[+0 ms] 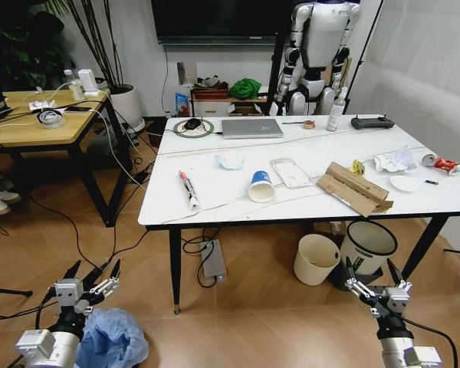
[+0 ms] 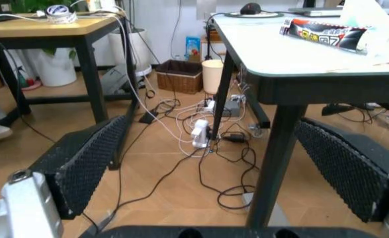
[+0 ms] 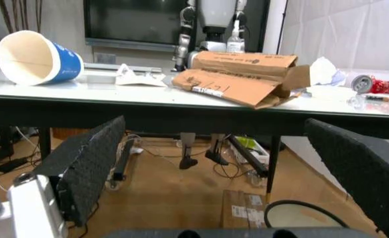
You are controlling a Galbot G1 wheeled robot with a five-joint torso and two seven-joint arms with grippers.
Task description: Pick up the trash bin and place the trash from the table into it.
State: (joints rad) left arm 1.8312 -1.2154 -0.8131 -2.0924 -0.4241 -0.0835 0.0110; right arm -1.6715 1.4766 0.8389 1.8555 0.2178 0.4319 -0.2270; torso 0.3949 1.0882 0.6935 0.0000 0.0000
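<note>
On the desk point(image 1: 215, 201): 1 cup point(image 1: 261, 186), 1 cardboard pc point(image 1: 354, 188), 1 can point(image 1: 441, 163), 1 plate point(image 1: 405, 183), 2 tissues point(image 1: 230, 159) point(image 1: 393, 160). Floor: 3 bins point(image 1: 112, 338) point(image 1: 316, 259) point(image 1: 366, 244).

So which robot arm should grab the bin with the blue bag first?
Probably the left. The left gripper hangs open high above the trash bin on the floor at the robot's left. The right gripper, also open, is far across, near the white bin with the black rim.

White marble table point(image 1: 322, 157) with cup point(image 1: 261, 186), cardboard point(image 1: 354, 188), tissues point(image 1: 230, 160).
</note>
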